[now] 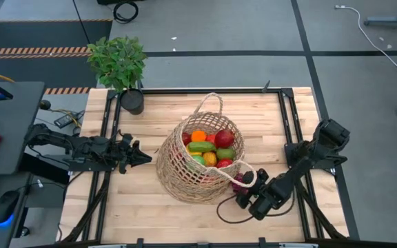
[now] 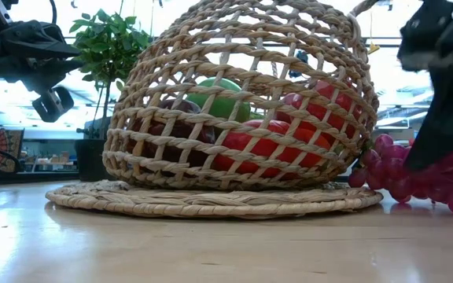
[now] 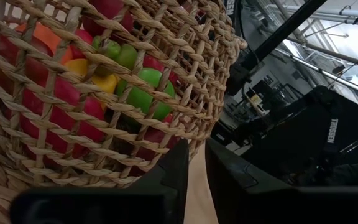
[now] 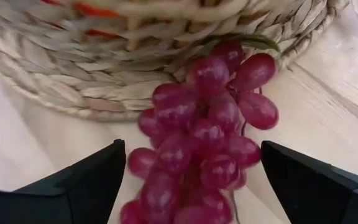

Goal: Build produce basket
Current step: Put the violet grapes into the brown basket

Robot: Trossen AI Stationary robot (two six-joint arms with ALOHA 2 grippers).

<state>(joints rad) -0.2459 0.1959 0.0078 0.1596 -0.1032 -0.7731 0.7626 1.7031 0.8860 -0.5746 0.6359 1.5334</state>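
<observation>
We see basket (image 1: 197, 162) mid-table in high view, holding orange, green and red produce (image 1: 209, 146). Right wrist view shows us purple grapes (image 4: 204, 143) on wood against basket's base, lying between right gripper (image 4: 191, 186) fingers, which stand spread wide and clear of grapes. Low view puts grapes (image 2: 423, 173) beside basket. Left gripper (image 1: 140, 156) waits beside basket's other side, fingers nearly together on nothing.

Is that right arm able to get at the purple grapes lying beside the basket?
Probably yes. The right end effector is open with its fingers either side of the grapes, which lie on the table against the basket, outside it. Nothing blocks them.
</observation>
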